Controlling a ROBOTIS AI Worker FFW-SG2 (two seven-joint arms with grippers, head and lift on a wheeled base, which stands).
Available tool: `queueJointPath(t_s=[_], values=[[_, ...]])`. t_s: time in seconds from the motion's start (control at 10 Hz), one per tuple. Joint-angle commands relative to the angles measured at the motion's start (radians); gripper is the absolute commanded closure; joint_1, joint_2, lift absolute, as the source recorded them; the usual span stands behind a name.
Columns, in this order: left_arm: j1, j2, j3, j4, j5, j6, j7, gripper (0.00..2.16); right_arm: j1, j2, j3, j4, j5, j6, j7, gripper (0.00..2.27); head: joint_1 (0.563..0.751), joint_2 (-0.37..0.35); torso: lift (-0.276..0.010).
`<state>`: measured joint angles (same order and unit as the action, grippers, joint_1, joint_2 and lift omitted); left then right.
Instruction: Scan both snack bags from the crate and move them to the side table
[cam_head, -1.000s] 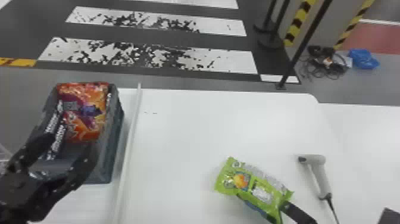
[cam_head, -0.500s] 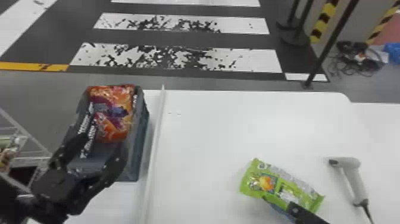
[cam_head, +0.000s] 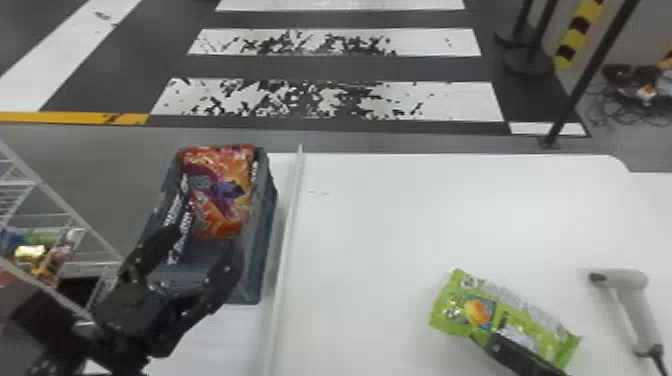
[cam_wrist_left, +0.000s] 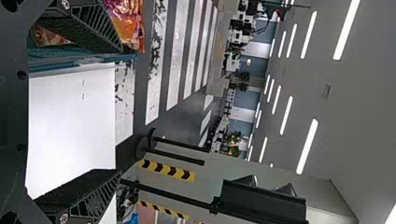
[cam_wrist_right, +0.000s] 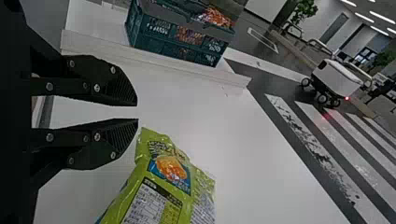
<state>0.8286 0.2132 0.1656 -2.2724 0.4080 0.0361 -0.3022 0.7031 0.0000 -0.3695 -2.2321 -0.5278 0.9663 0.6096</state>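
And there was the left gripper (cam_head: 204, 239), poised over the near end of the crate (cam_head: 262, 225), fingers wide apart with nothing between them, the orange snack bag (cam_head: 222, 192) inside at the far end! The danger there was a crooked approach: a finger could have struck the crate wall, or pushed the loose bag deeper instead of going around it. A shallow bite on that slick wrapper might have let it slip.

Over on the white table (cam_head: 400, 225), the green snack bag (cam_wrist_right: 173, 186) lay just beside the right gripper (cam_wrist_right: 137, 112), whose fingers stood slightly parted, holding nothing. That gap looked tight for a plump bag! Without opening wider, the tips could have shoved it across the smooth top or crumpled the wrapper, spoiling a clean read of the code.

And watch the scanner (cam_head: 617, 279), on the table off to the right, its cable (cam_head: 657, 357) trailing from the handle: a low sweep of the right arm could have snagged it. Whether the green bag had been scanned, nobody could tell!
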Motion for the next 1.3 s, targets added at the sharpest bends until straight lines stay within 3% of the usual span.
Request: queueJointPath(t_s=[0.0, 0.7, 0.9, 1.2], values=[[0.007, 0.000, 0.000, 0.001, -0.005, -0.009, 0.000, 0.08, 0.001, 0.001, 0.092, 0.006, 0.112, -0.090, -0.004, 2.25, 0.695, 0.081, -0.029], [0.007, 0.000, 0.005, 0.016, -0.009, -0.055, 0.002, 0.08, -0.082, -0.003, 0.388, 0.095, 0.433, -0.120, -0.088, 2.25, 0.695, 0.236, -0.029], [0.009, 0.003, 0.011, 0.019, -0.006, -0.064, 0.000, 0.08, -0.155, -0.003, 0.425, 0.186, 0.497, -0.120, -0.114, 2.25, 0.695, 0.273, -0.029], [0.023, 0.008, 0.025, 0.037, 0.005, -0.110, -0.006, 0.08, -0.258, -0.002, 0.429, 0.298, 0.539, -0.120, -0.151, 2.25, 0.695, 0.268, -0.029]])
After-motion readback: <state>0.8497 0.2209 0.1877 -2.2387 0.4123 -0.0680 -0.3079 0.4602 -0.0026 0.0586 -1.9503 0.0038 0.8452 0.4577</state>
